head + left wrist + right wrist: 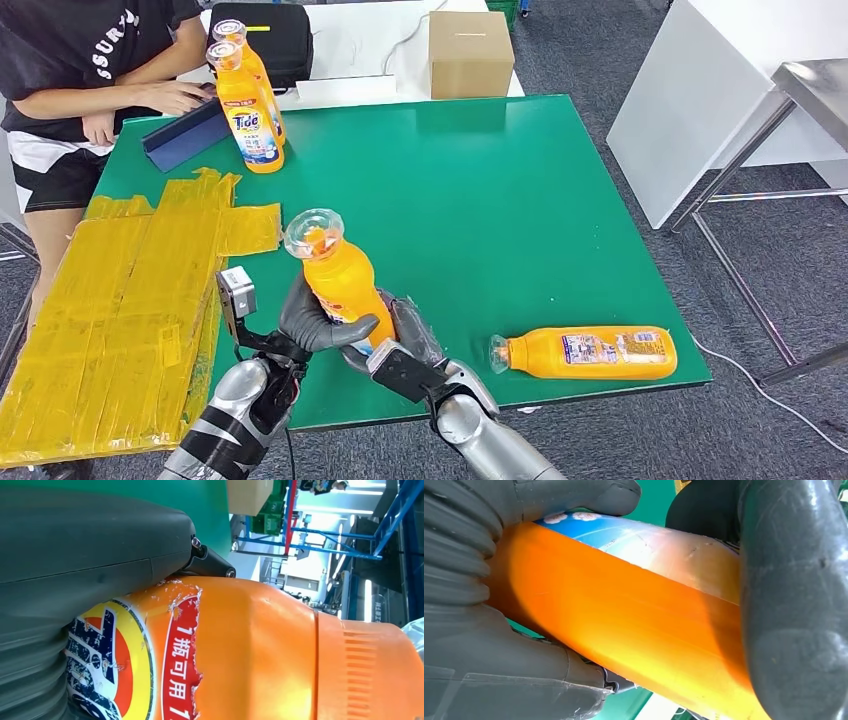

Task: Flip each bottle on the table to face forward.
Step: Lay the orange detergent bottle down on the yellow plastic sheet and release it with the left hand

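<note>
Fingers (pixel 310 325) of both hands grip bottle (pixel 340 280), upright, cap up.

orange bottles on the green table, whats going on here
Both robot hands, left hand and right hand, grip one orange plastic detergent bottle above the green table near its front edge. A second orange bottle lies on its side to the right. Two more upright bottles stand at the far left, beside a seated person.
</note>
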Action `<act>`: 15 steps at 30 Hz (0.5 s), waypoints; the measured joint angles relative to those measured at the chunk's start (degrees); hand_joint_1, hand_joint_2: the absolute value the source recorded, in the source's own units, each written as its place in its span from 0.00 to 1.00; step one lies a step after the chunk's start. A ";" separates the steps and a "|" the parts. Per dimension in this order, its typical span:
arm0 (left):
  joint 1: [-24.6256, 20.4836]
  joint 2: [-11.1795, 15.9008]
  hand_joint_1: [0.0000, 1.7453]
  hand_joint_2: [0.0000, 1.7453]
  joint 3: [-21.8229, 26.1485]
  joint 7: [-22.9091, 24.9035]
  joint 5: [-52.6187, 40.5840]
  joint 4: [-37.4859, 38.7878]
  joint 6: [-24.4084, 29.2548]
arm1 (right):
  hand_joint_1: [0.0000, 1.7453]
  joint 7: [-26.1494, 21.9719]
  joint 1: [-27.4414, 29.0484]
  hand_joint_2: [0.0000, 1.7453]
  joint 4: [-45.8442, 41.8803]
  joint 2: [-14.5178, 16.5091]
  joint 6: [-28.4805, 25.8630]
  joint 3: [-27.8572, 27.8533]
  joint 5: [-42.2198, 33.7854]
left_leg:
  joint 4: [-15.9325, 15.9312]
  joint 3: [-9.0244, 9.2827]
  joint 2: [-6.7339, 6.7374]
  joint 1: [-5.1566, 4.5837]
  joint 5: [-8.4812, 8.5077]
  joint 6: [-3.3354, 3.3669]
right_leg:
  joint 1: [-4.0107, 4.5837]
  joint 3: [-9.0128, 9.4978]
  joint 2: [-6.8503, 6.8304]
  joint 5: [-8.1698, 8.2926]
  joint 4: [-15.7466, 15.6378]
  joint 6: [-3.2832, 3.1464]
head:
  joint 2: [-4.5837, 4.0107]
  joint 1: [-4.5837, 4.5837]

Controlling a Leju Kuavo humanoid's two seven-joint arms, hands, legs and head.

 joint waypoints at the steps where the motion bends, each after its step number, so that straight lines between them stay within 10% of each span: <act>1: 0.00 -0.02 1.00 1.00 0.02 -0.05 0.01 -0.04 0.09 | 1.00 0.05 0.07 1.00 -0.15 0.00 -0.24 -0.01 0.02 | 0.00 0.00 0.00 0.00 0.00 0.00 | 0.00 0.00 0.00 0.00 0.00 0.00 | 0.00 0.00; 3: 0.01 -0.05 1.00 1.00 0.06 -0.25 -0.05 -0.24 0.34 | 0.99 0.11 0.28 1.00 -0.56 -0.01 -0.86 -0.05 0.09 | 0.00 0.00 0.00 0.00 0.00 0.00 | 0.00 0.00 0.00 0.00 0.00 0.00 | 0.00 0.00; 7: 0.01 -0.05 1.00 1.00 0.27 -0.77 -1.03 -0.98 1.41 | 0.09 0.15 0.75 1.00 -1.91 -0.18 -2.35 -0.24 0.33 | 0.00 -0.01 -0.01 0.00 0.00 0.00 | 0.00 0.00 0.00 0.00 0.00 0.00 | 0.00 0.01; 8: -0.01 -0.04 1.00 1.00 0.39 -1.08 -1.79 -1.24 2.18 | 0.00 0.15 0.97 1.00 -2.36 -0.27 -2.80 -0.33 0.41 | 0.00 -0.01 -0.01 0.00 0.00 0.00 | 0.00 0.00 0.00 0.00 0.00 0.00 | 0.00 0.01; 15: -1.79 2.96 1.00 1.00 5.83 -3.98 -21.97 -4.17 22.52 | 0.00 0.32 6.44 1.00 -13.11 -1.67 -3.39 -3.48 -1.56 | 0.00 -0.01 -0.01 0.06 0.01 -0.03 | 0.04 -0.08 0.01 0.00 0.01 -0.03 | 0.00 -0.02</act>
